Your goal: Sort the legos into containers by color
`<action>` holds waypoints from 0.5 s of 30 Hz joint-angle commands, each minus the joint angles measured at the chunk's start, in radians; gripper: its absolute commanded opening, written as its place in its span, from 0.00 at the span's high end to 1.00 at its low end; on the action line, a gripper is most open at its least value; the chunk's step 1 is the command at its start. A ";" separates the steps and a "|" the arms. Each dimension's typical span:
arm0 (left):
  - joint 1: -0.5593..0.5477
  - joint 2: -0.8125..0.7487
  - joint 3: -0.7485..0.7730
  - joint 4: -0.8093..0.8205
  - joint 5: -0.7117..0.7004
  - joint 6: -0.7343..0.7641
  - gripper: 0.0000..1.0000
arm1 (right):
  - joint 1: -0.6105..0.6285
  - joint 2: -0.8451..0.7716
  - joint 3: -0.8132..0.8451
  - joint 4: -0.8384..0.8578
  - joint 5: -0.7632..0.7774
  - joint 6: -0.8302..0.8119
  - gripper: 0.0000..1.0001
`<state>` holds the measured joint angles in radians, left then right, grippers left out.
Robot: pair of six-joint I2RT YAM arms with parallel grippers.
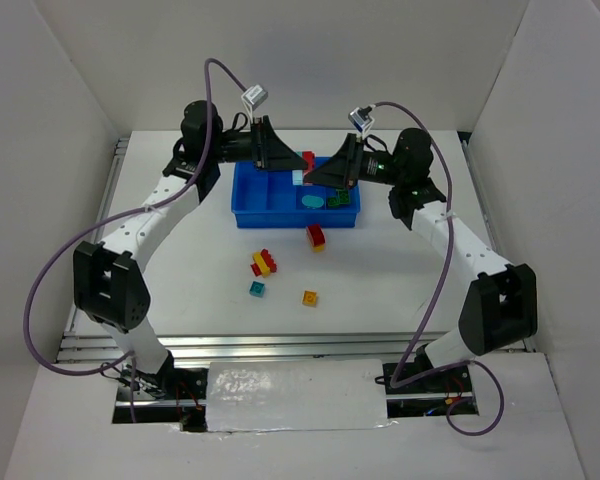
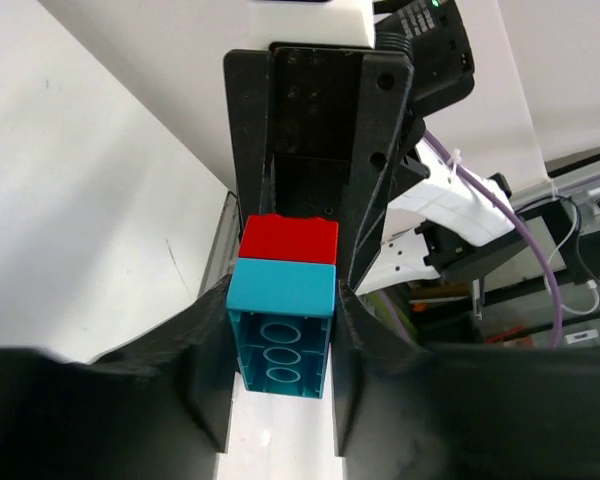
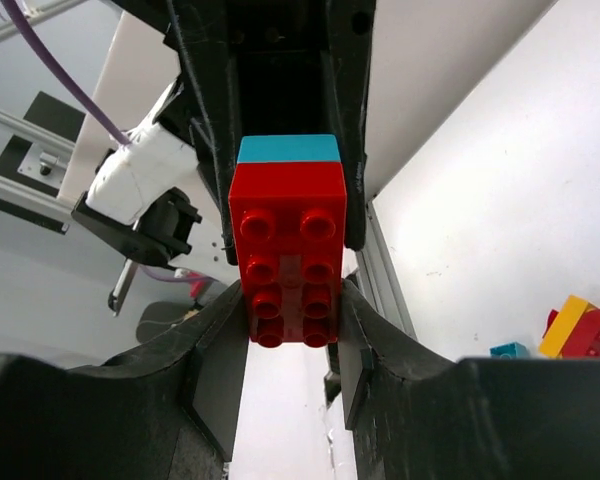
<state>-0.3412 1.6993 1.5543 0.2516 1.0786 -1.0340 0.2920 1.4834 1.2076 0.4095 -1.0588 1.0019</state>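
Left gripper [image 2: 280,345]: fingers clamped on the sides of the teal brick [image 2: 281,288].
Right gripper [image 3: 287,305]: fingers clamped on the red brick [image 3: 287,205], which is stuck to the teal one.
Reason: probably pulling the two colours apart so each can be sorted.
Place: the pair is held over the tray [image 1: 248,208].
Loose bricks [image 1: 263,263]: on the table, unsorted.

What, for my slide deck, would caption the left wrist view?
Left gripper clamps a teal brick joined to a red brick gripped by the right gripper.
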 commanded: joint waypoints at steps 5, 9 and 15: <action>0.001 0.031 0.036 0.161 0.064 -0.072 1.00 | -0.022 0.009 0.017 0.101 -0.012 0.073 1.00; 0.025 0.051 0.024 0.238 0.086 -0.118 1.00 | -0.091 -0.018 -0.045 0.069 0.011 0.041 1.00; 0.059 0.109 0.055 0.169 0.060 -0.045 1.00 | -0.177 -0.086 0.039 -0.384 0.117 -0.307 1.00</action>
<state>-0.3370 1.8053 1.5578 0.4019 1.1038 -1.1393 0.1925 1.4590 1.1809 0.2668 -1.0382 0.8883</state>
